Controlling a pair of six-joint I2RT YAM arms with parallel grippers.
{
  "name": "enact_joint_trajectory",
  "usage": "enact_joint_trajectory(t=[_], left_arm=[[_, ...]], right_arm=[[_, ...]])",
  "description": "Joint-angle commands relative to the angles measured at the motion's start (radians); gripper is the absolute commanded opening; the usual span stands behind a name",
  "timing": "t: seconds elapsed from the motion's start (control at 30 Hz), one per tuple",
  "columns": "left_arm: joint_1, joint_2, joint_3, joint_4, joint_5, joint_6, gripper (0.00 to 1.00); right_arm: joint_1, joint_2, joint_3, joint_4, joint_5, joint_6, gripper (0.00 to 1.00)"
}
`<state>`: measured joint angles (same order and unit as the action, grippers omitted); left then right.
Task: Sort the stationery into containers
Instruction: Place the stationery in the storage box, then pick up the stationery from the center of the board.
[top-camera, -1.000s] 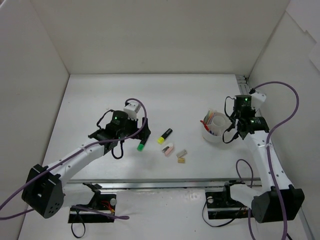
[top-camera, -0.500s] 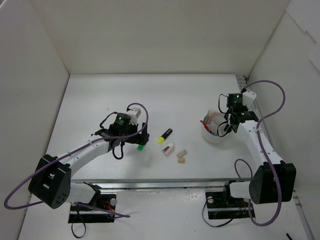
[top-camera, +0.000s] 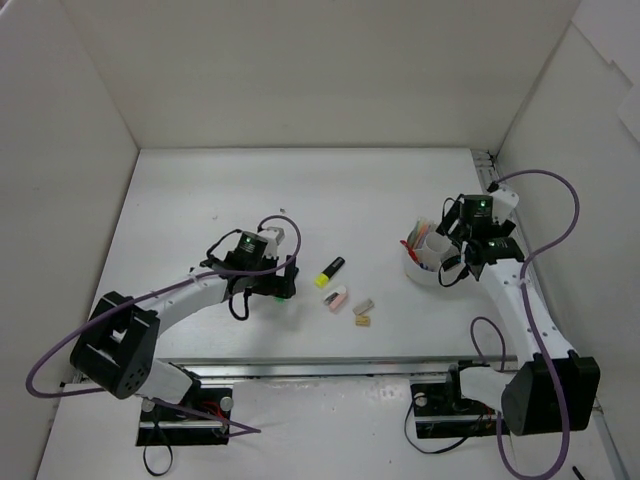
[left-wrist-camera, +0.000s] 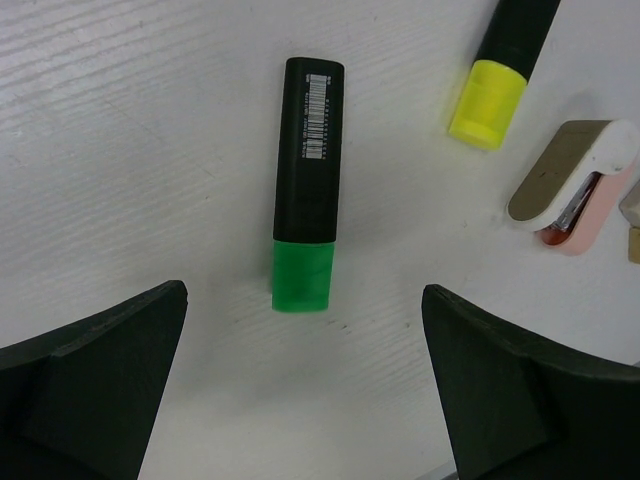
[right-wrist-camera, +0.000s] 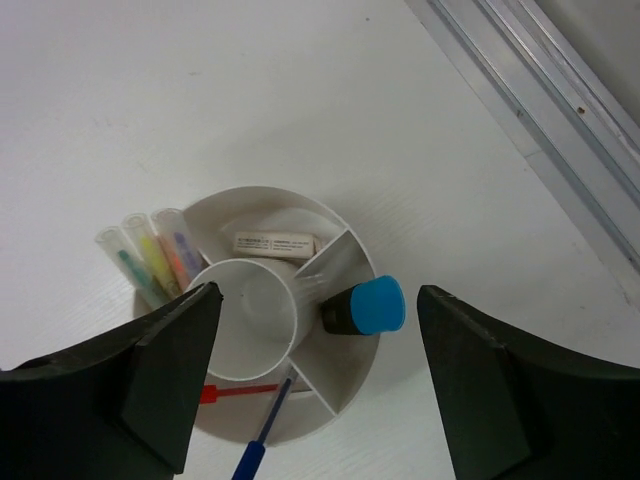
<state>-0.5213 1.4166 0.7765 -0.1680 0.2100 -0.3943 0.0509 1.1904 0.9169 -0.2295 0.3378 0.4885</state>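
A black highlighter with a green end (left-wrist-camera: 307, 190) lies flat on the table, just ahead of my open left gripper (left-wrist-camera: 305, 400), whose fingers stand either side of it without touching. In the top view that gripper (top-camera: 277, 287) hides most of it. A yellow-ended highlighter (top-camera: 331, 271), a pink stapler (top-camera: 337, 298), a grey eraser (top-camera: 364, 305) and a tan eraser (top-camera: 362, 321) lie to its right. My right gripper (right-wrist-camera: 315, 380) hangs open above the white round tub (right-wrist-camera: 395, 390). A blue-ended highlighter (right-wrist-camera: 365, 306) stands in one compartment, beside the inner cup (right-wrist-camera: 250, 315).
Other tub compartments hold thin blue and red pens (right-wrist-camera: 262, 425), pale sticks (right-wrist-camera: 150, 255) and a labelled eraser (right-wrist-camera: 273, 243). A metal rail (right-wrist-camera: 540, 110) runs along the table's right edge close to the tub. White walls (top-camera: 90, 120) enclose the table on three sides.
My right gripper has opened and the blue-ended highlighter now stands free in the tub. The left gripper has come down over the green-ended highlighter, still open.
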Motion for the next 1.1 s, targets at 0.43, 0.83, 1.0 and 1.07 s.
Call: enact_joint_trajectory(t=[0.43, 0.83, 1.0, 1.07], left_arm=[[-0.063, 0.182, 0.129, -0.019, -0.052, 0.022, 0.73], [-0.092, 0.239, 0.219, -0.048, -0.058, -0.05, 0.09], [-0.092, 0.194, 0.279, -0.067, -0.031, -0.132, 0.0], [-0.092, 0.159, 0.296, -0.064, -0.026, -0.162, 0.0]], right_arm=[[-0.008, -0.247, -0.009, -0.022, -0.124, 0.016, 0.86], [0.001, -0.385, -0.081, -0.031, -0.437, -0.027, 0.86], [0.075, -0.462, -0.102, -0.03, -0.519, -0.108, 0.86], [0.095, -0.465, -0.102, -0.028, -0.572, -0.14, 0.87]])
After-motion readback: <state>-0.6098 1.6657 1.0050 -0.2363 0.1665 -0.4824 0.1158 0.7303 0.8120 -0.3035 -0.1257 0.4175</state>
